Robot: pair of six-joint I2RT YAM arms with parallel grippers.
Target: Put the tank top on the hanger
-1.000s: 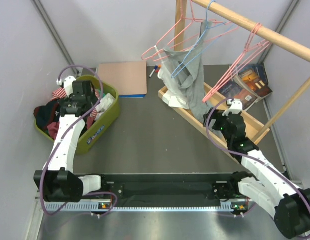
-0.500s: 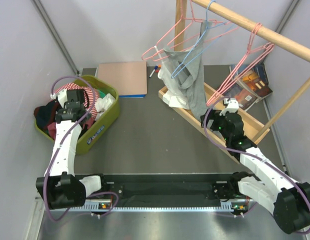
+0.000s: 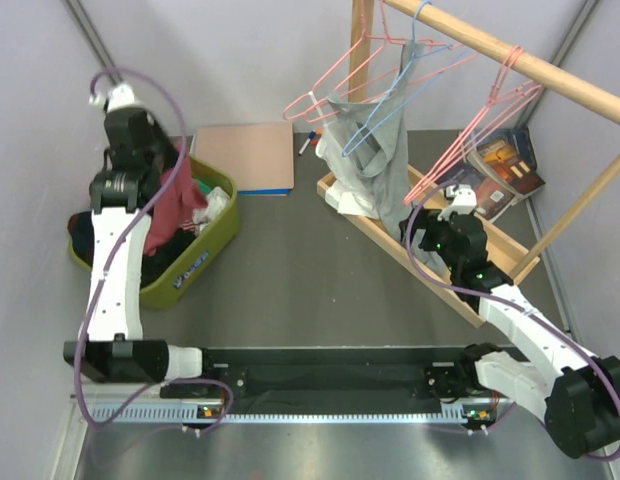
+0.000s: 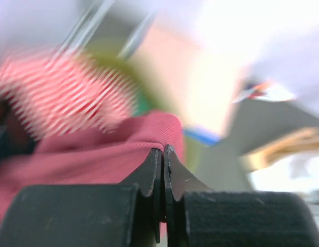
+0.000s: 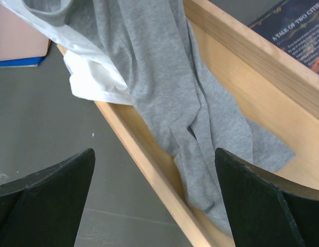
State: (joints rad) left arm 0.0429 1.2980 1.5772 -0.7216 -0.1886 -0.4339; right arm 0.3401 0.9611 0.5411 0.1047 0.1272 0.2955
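Note:
The maroon tank top (image 3: 172,208) hangs in a bunch above the green basket (image 3: 205,250). My raised left gripper (image 3: 158,184) is shut on its top fold. In the left wrist view the jaws (image 4: 163,149) pinch a ridge of the maroon cloth (image 4: 87,154) and the rest is motion-blurred. Pink wire hangers hang from the wooden rod, a few at the left (image 3: 300,103) and a bunch at the right (image 3: 470,140). My right gripper (image 3: 430,226) stands open beside the rack's base, its fingers (image 5: 46,198) wide apart with nothing between them.
A grey garment (image 3: 375,165) hangs on a light blue hanger (image 3: 385,110) and drapes into the wooden rack base (image 5: 149,170), with white cloth (image 5: 92,77) beside it. The basket holds a striped cloth (image 4: 67,98) and dark clothes. A pink board (image 3: 245,155) and books (image 3: 505,160) lie behind.
My left gripper shut on the tank top in the basket and rose, pulling the cloth up. The right gripper edged up toward the rack, still open.

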